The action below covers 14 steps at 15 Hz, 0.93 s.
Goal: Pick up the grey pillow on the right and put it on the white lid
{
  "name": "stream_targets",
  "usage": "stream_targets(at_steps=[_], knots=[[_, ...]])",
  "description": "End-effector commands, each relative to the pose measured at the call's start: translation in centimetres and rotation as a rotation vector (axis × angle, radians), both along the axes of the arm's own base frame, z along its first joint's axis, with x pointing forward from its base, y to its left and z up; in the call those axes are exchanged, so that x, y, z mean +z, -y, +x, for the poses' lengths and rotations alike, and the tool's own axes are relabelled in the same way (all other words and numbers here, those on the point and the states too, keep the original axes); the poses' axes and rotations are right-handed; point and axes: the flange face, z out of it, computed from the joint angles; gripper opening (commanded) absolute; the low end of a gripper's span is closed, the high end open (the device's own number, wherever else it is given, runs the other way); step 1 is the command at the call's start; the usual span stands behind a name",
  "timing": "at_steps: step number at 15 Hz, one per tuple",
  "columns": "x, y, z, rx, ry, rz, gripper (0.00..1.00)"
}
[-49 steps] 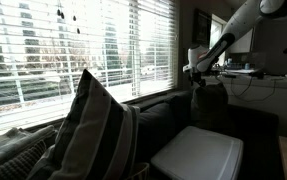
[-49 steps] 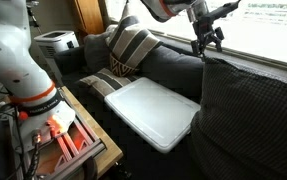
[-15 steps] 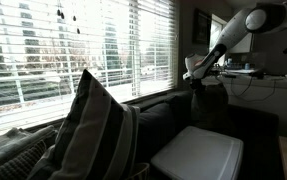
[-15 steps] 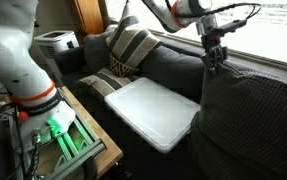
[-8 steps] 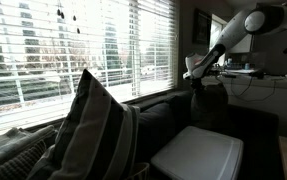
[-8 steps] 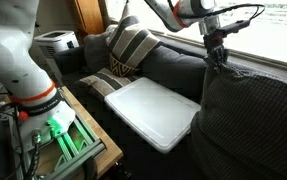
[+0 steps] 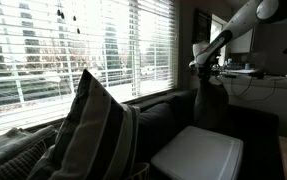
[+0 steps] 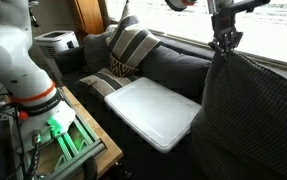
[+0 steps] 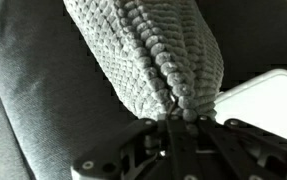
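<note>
The grey pillow [image 8: 253, 120], a dark knitted cushion, hangs by its top corner from my gripper [image 8: 223, 44], which is shut on that corner. In the exterior view facing the window the gripper [image 7: 201, 66] is to the right of the blinds with the pillow [image 7: 209, 105] dangling below it. The wrist view shows the pillow's [image 9: 148, 50] beaded seam running into the closed jaws of the gripper [image 9: 175, 122]. The white lid [image 8: 153, 108] lies flat on the sofa seat beside the pillow; it also shows as the white lid [image 7: 198, 155] and as the white lid [image 9: 268, 100].
A larger striped pillow [image 7: 93, 130] leans against the sofa back; the striped pillow [image 8: 133, 45] is beyond the lid's far end. My own arm's white base [image 8: 13, 50] and its mount with green lights [image 8: 63, 140] stand by the sofa's front. Window blinds [image 7: 103, 50] are behind the sofa.
</note>
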Motion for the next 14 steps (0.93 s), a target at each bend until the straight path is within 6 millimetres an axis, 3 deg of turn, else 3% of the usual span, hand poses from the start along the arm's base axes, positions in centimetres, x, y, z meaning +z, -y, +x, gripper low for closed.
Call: stream_targets(at_steps=[1,8,14], knots=[[5.6,-0.1,-3.9,-0.12,0.113,-0.037,0.02],[13.3,0.0,-9.4,-0.356,0.299,-0.154,0.02],[21.6,1.0,-14.5,-0.478,0.458,-0.344,0.02]])
